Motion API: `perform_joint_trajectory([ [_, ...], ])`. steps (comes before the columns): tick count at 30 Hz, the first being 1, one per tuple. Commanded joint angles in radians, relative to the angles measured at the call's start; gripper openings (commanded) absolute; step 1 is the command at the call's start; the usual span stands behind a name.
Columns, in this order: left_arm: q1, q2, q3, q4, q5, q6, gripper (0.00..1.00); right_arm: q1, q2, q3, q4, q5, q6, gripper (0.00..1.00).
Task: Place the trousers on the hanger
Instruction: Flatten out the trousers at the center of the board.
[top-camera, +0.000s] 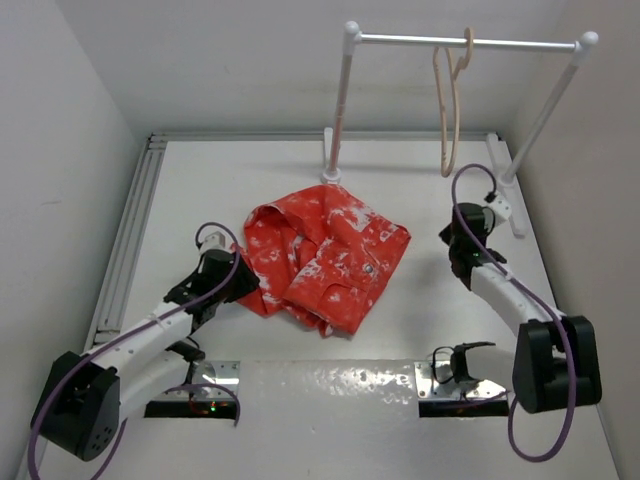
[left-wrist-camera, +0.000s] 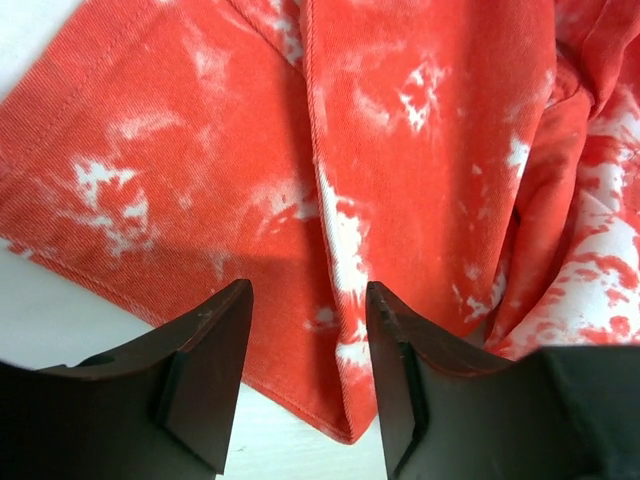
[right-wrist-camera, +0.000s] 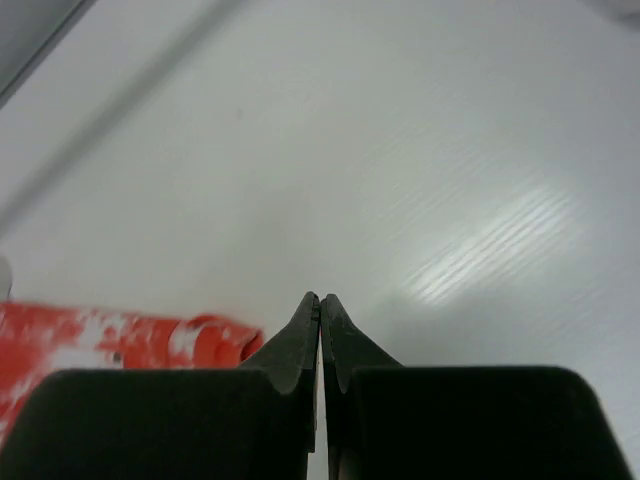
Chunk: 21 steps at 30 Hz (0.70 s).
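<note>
While the trousers (top-camera: 325, 260) lie crumpled at the middle of the table (top-camera: 200, 190), the left gripper (left-wrist-camera: 308, 300) sits over their left hem, jaws spread. The right gripper (right-wrist-camera: 320, 300), jaws pressed together and empty, stands well apart. The hanger (top-camera: 447, 105) hangs from the white rail (top-camera: 400, 40).

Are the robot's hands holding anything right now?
No, nothing is held. The left gripper is open over the red-orange speckled fabric trousers; the right gripper is shut, empty.
</note>
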Motion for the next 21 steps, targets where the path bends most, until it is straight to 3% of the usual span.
perform_joint_trajectory([
  [1,-0.008,0.007,-0.032,0.039,0.023,0.017,0.46,-0.067,-0.054,0.06,-0.096,0.173,-0.071,0.0],
  [4,-0.025,0.01,-0.043,0.001,0.0,0.006,0.45,-0.092,-0.047,0.115,-0.136,0.115,-0.119,0.0],
  [6,-0.031,-0.028,-0.079,0.025,-0.045,-0.031,0.45,-0.089,-0.019,0.135,-0.202,-0.104,-0.125,0.04],
  [9,-0.036,-0.059,-0.087,0.064,-0.017,-0.039,0.46,-0.041,-0.039,0.017,-0.167,-0.293,-0.107,0.26],
  [10,-0.042,-0.057,-0.089,0.071,-0.002,-0.029,0.46,-0.014,-0.042,-0.011,-0.153,-0.327,-0.102,0.41],
  [13,-0.069,-0.005,-0.087,0.132,0.059,0.003,0.5,0.072,0.001,-0.034,-0.18,-0.416,-0.117,0.52],
  [17,-0.166,0.131,-0.029,0.148,0.023,0.02,0.51,0.157,0.073,-0.054,-0.145,-0.405,-0.107,0.55],
  [21,-0.174,0.206,0.022,0.131,-0.018,0.023,0.51,0.165,0.125,-0.074,-0.119,-0.385,-0.094,0.56],
])
